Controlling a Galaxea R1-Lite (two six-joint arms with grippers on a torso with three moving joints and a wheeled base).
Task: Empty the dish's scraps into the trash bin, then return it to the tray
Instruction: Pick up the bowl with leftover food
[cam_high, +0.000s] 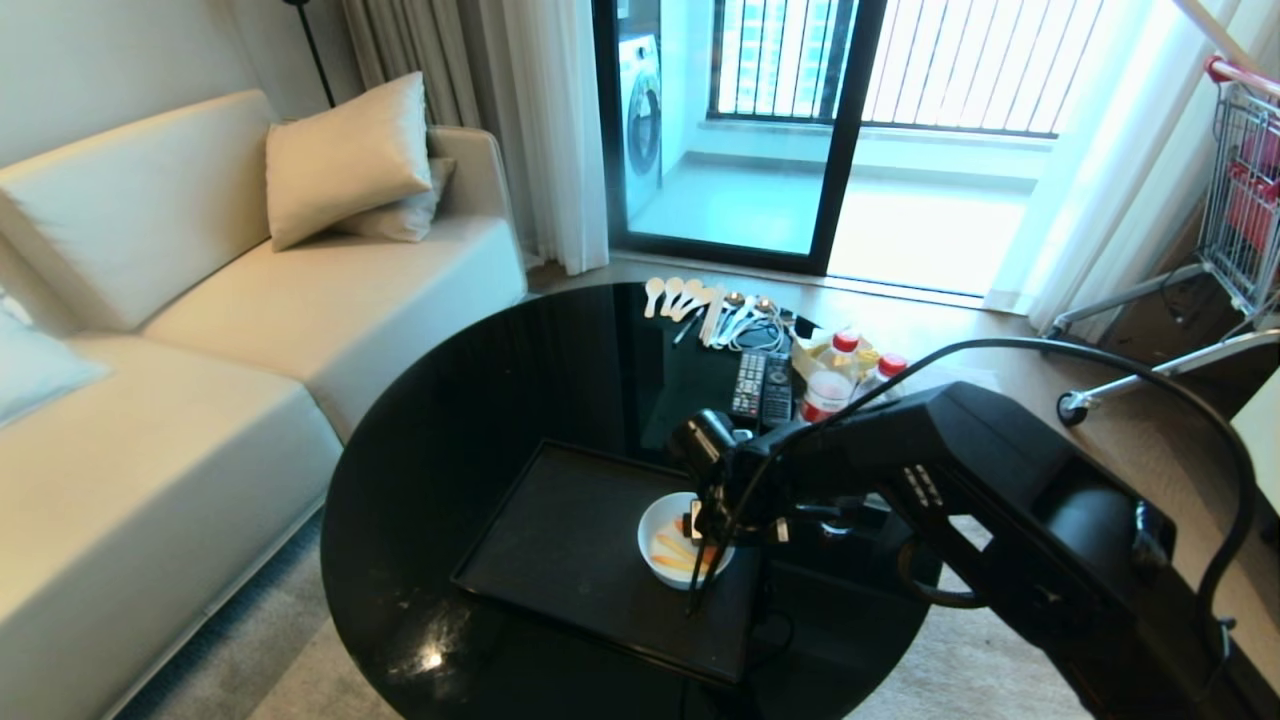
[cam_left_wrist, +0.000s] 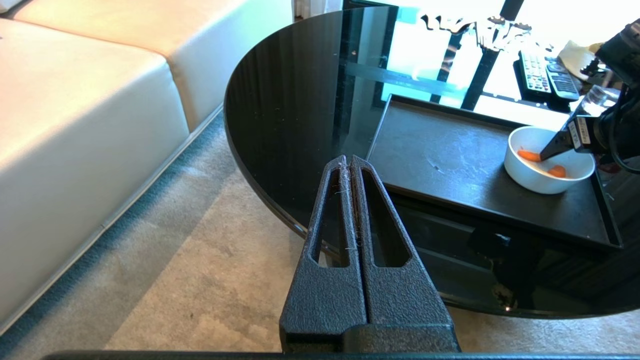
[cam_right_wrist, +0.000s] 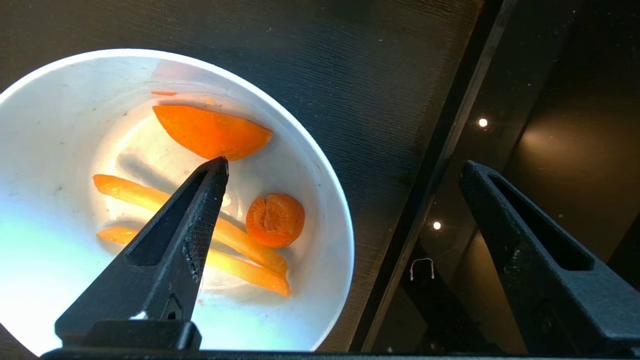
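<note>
A: The right claw (cam_right_wrist: 345, 167) hangs over the dish's near-right rim with its fingers spread wide. One finger (cam_right_wrist: 200, 210) dips inside the bowl above the scraps; the other (cam_right_wrist: 505, 210) stands outside, past the tray's edge. Nothing is held.

B: And the left claw (cam_left_wrist: 348, 162)?

A: Pressed together, empty, off the table's near-left side above the carpet (cam_left_wrist: 200, 260), well apart from the work.

B: Where does the dish (cam_high: 652, 535) sit?

A: On the tray (cam_high: 560, 545), in its right part, just beside the right rim. The tray's left stretch is bare black surface, so there is open room that way. On the right the rim, then a narrow strip of table (cam_high: 450, 420), then the table's curved edge.

B: Count the scraps (cam_right_wrist: 220, 200).

A: Two orange chunks, one wedge and one round slice, plus what look like two yellow-orange strips, both partly hidden under the inner finger.

B: What else is on the table?

A: At the far side: a row of pale spoons (cam_high: 680, 296), number hard to tell; two remotes (cam_high: 760, 385) side by side; two red-capped bottles (cam_high: 835, 380). All well apart from the tray. A sofa (cam_high: 200, 330) stands along the table's left, with a strip of carpet between.
</note>
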